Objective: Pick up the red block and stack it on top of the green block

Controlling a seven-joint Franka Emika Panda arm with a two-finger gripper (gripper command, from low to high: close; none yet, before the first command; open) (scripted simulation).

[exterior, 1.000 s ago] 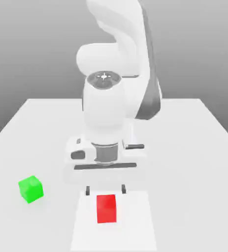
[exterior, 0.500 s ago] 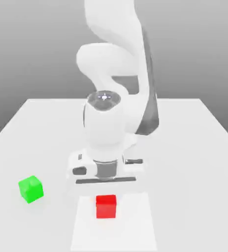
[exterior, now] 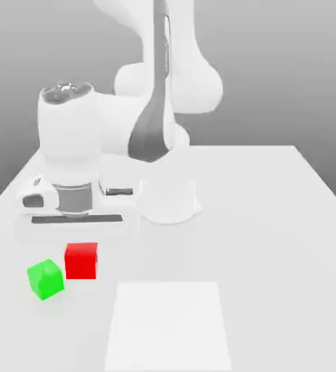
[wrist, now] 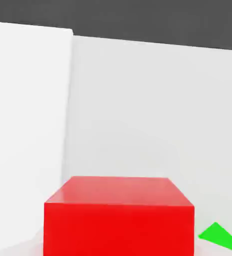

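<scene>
The red block (exterior: 81, 260) hangs just under my hand, with my gripper (exterior: 81, 245) shut on it. It is held a little above the table, close beside the green block (exterior: 46, 278) and toward the exterior view's right of it. The green block rests on the table near the front on the exterior view's left. In the hand view the red block (wrist: 119, 215) looms close, and a corner of the green block (wrist: 220, 236) peeks out beside it.
A flat white square pad (exterior: 169, 323) lies on the white table (exterior: 272, 218) at the front middle. The arm's base (exterior: 169, 200) stands behind it, and the arm reaches over to the exterior view's left.
My gripper closed on the red block over the white pad, then carried it to the exterior view's left, next to the green block. The green block has not moved.
</scene>
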